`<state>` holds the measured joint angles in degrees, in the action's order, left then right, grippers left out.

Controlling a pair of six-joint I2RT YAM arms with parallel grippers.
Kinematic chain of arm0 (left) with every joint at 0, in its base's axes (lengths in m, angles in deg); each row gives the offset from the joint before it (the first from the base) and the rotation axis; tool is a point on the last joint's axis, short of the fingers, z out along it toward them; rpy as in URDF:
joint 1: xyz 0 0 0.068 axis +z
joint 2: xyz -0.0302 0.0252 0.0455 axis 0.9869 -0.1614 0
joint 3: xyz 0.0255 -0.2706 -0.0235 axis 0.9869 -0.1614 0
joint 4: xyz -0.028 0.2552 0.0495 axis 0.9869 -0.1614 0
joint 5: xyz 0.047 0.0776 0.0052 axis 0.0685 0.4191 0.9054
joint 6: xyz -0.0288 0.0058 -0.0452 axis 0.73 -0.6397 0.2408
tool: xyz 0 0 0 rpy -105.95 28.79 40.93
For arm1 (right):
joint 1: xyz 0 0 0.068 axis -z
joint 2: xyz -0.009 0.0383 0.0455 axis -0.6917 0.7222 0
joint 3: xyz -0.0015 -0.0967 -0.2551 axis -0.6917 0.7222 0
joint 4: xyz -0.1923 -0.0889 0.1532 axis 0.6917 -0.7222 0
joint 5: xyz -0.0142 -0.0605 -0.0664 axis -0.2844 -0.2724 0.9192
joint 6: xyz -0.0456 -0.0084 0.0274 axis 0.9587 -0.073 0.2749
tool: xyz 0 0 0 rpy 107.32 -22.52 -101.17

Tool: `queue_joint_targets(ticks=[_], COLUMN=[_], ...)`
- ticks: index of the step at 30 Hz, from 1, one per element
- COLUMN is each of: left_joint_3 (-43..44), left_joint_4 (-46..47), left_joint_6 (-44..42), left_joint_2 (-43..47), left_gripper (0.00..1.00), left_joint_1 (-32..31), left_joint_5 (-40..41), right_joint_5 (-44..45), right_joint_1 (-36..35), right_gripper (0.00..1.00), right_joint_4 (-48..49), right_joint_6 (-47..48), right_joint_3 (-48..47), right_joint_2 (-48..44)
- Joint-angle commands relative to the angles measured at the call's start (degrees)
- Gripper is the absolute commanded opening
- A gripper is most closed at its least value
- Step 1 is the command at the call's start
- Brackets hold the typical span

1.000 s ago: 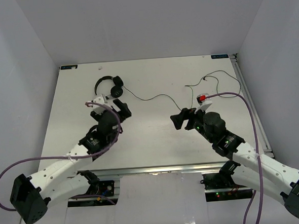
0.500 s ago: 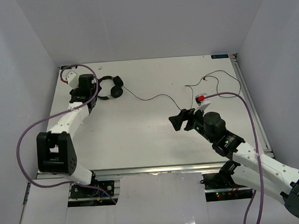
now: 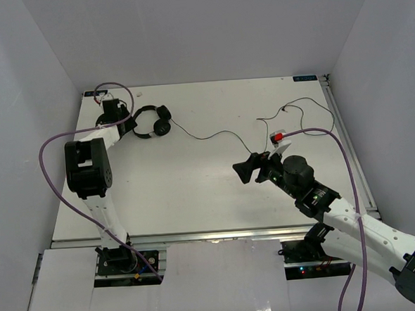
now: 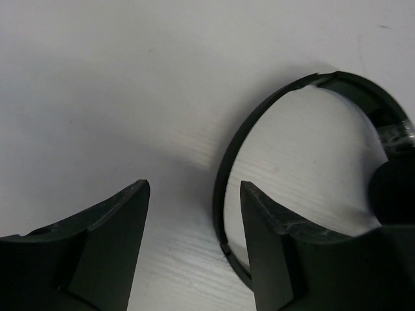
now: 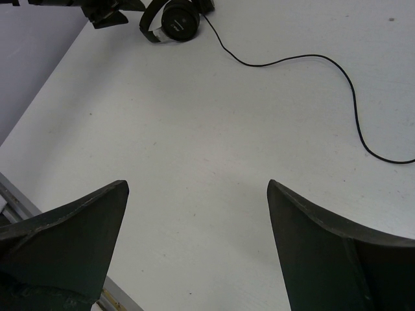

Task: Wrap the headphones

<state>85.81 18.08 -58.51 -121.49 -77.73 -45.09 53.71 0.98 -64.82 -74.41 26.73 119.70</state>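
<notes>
The chief risk, as I judge it, lies in the upper left of the top view, where the left claw point(image 3: 124, 123) reaches to the headphones point(image 3: 153, 123) near the far corner of the table point(image 3: 196, 198); the headband point(image 4: 224, 188) is thin and curved, so jaws closing a little off line could push it aside or let it spring out rather than pinch it; a shove there could slide the whole set toward the table's back edge; the cord point(image 3: 213, 135) trails loose from the earcups across the upper middle toward the upper right, and a lift or turn of the headphones could drag it into a tangle or pull it out of the other arm's reach. In the left wrist view the left claw point(image 4: 194, 194) stands partly open, with bare table between its fingers and the band's left edge showing just inside the gap, close to the finger on the frame's right; it grips nothing, and whether that finger touches the band I cannot tell. The right claw point(image 3: 247, 168) hangs over the middle right of the table, jaws spread wide and empty; its own view shows the earcup point(image 5: 179, 19) at the top of the frame, well apart from it.
</notes>
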Motion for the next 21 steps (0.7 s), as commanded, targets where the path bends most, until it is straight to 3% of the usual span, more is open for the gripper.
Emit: queue_joint_targets(ticks=[1, 5, 11, 21], left_joint_3=[3.76, 3.85, 9.73, 8.99], left_joint_4=[5.35, 7.25, 2.64, 2.09], left_joint_6=[-8.33, -9.89, -10.71, -12.84], left_joint_2=[-0.54, -0.85, -5.17, -8.19], left_gripper=[0.69, 0.70, 0.70, 0.62], left_joint_1=[-0.38, -0.25, 0.25, 0.71], left_joint_5=[-8.98, -10.35, -12.71, -13.09], right_joint_5=[-1.79, -1.58, -1.41, -1.21], right_joint_1=[-0.11, -0.11, -0.11, -0.11], right_gripper=[0.94, 0.94, 0.94, 0.95], right_joint_4=[2.65, 2.76, 2.51, 2.50], right_joint_6=[0.55, 1.03, 1.28, 1.37], right_joint_3=[-1.12, -1.13, -1.38, -1.38], right_joint_2=[-1.11, -0.83, -0.24, -0.40])
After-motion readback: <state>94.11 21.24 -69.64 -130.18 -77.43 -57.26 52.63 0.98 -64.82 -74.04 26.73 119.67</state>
